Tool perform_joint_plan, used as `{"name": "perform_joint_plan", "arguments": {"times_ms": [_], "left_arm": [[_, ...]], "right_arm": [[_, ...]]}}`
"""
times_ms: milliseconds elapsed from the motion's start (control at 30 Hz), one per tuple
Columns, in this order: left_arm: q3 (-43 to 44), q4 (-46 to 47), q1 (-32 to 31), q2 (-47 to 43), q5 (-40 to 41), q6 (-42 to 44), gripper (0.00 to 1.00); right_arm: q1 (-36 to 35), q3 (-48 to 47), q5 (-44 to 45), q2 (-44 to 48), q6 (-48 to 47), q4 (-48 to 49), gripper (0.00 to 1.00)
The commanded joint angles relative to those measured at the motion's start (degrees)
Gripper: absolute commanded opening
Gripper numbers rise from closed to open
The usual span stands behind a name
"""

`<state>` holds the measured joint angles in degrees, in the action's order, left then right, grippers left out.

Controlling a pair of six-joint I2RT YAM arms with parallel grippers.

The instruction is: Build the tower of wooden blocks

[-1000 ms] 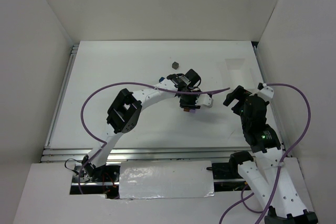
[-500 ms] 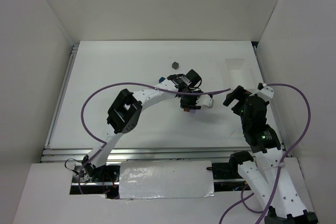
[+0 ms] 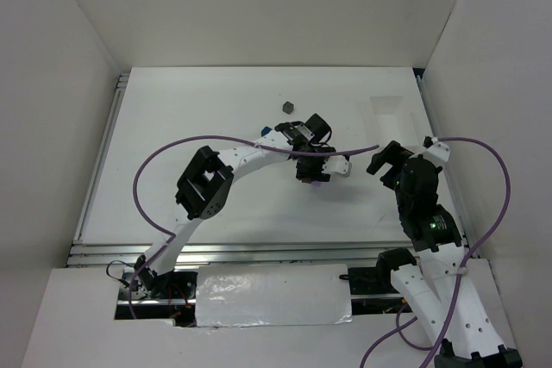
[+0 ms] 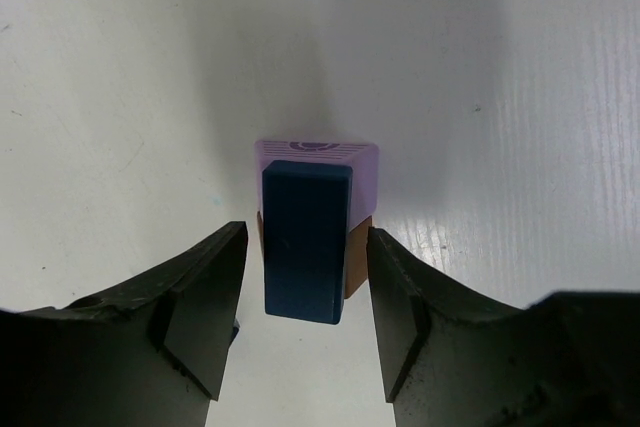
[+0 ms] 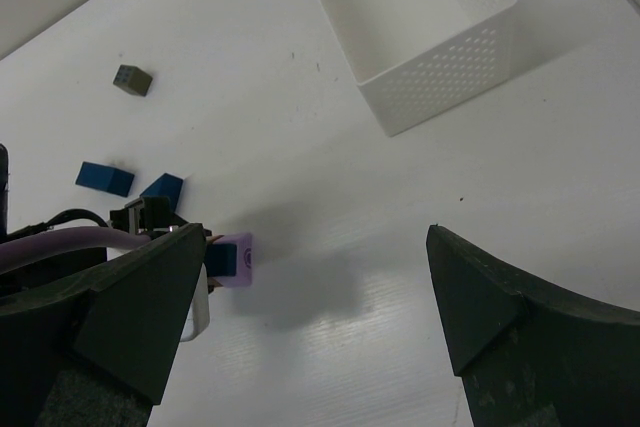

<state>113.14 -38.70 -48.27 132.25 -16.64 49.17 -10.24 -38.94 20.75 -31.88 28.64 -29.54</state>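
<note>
Right wrist view clearly shows 2 loose blue blocks [image 5: 104,178], barely visible overhead.

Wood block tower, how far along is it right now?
Done: a dark blue block stands on the lavender block and brown-orange block. In hand: nothing is gripped; the left gripper straddles that stack, its fingers apart from the dark blue block. The right gripper is open and empty. Left: a grey block and two blue blocks lie loose on the table.
</note>
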Motion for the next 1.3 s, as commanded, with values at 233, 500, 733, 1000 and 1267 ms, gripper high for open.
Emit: {"name": "perform_joint_plan", "arguments": {"times_ms": [233, 500, 733, 1000, 1267], "left_arm": [[3.0, -1.4, 0.1, -2.4, -6.8, -1.2, 0.99], [3.6, 2.2, 1.3, -5.9, -7.2, -5.6, 0.99], [-8.5, 14.5, 4.3, -18.8, -5.1, -16.0, 0.99], [-24.3, 30.0, 8.4, -31.9, 13.9, -45.8, 0.99], [-45.1, 32.3, 16.4, -48.5, 19.2, -75.7, 0.99]], "right_arm": [[0.3, 0.4, 0.2, 0.9, -0.8, 2.9, 1.00], [0.2, 0.3, -0.5, 1.9, -1.2, 3.1, 1.00], [0.2, -0.7, -1.8, 3.7, -1.8, 2.6, 1.00], [0.0, -1.2, -7.1, 4.2, -4.0, 3.1, 1.00], [-2.7, -3.4, -14.0, -1.7, -8.3, 3.8, 1.00]]}}
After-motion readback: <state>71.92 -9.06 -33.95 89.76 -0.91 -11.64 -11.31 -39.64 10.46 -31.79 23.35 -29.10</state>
